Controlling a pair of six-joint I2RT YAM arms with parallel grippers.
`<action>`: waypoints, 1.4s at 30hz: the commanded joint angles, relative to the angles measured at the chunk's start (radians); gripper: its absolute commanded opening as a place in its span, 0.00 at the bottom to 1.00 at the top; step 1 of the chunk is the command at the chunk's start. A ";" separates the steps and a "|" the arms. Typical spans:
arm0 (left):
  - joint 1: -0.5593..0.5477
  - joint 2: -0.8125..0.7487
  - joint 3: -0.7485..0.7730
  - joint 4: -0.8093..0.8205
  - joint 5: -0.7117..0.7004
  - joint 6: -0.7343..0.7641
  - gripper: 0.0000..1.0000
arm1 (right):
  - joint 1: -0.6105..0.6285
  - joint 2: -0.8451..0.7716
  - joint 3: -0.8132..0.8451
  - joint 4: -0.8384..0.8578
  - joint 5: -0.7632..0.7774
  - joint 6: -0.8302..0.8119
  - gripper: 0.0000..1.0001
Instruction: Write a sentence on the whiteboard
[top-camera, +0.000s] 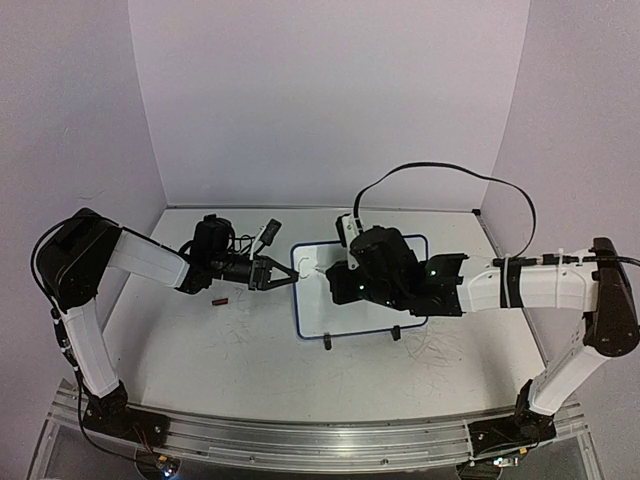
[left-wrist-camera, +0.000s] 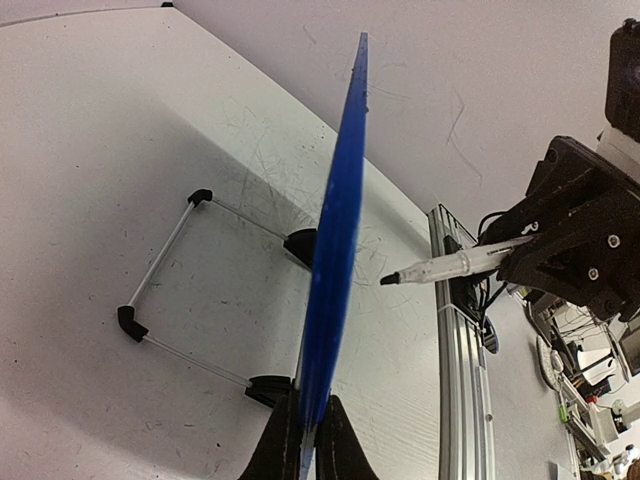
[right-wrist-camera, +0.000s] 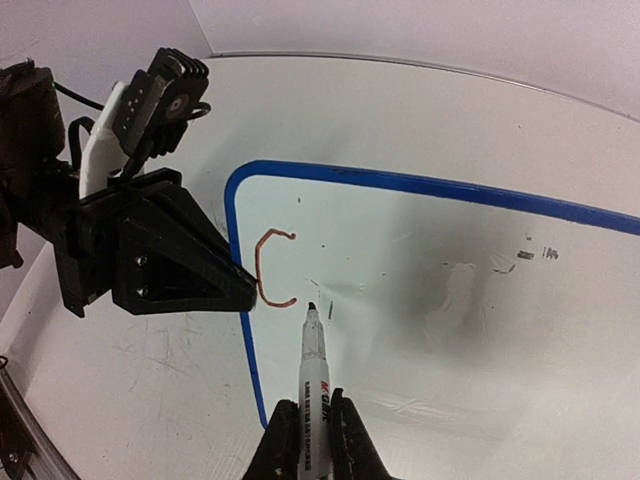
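Right wrist view: whiteboard (right-wrist-camera: 450, 300), mid-worktop (right-wrist-camera: 130, 400), edge pinched by left fingers (right-wrist-camera: 180, 262); marker (right-wrist-camera: 315, 385) clamped in right fingers (right-wrist-camera: 283, 452); of the sentence (right-wrist-camera: 259, 268) only an opening "C" is written, the rest outstanding.

Plain lavender-white backdrop panels (top-camera: 320, 90) wrap the cell from 9 through 12 to 3 o'clock. Pale scratched flat tabletop (top-camera: 240, 350) fills the centre; ribbed aluminium rail (top-camera: 300, 440) runs along 6 o'clock. Light even.

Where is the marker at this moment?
The marker is clamped in the right gripper, over the whiteboard's left end in the top view, tip just right of the red curved stroke, near the left gripper holding the board.
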 joint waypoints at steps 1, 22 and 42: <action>-0.003 -0.016 -0.015 0.008 0.025 -0.016 0.00 | -0.001 0.002 0.011 0.073 -0.005 -0.026 0.00; -0.003 -0.019 -0.014 0.008 0.026 -0.014 0.00 | -0.001 0.049 0.060 0.050 0.044 -0.025 0.00; -0.003 -0.021 -0.015 0.008 0.027 -0.015 0.00 | -0.003 0.083 0.088 0.041 0.057 -0.026 0.00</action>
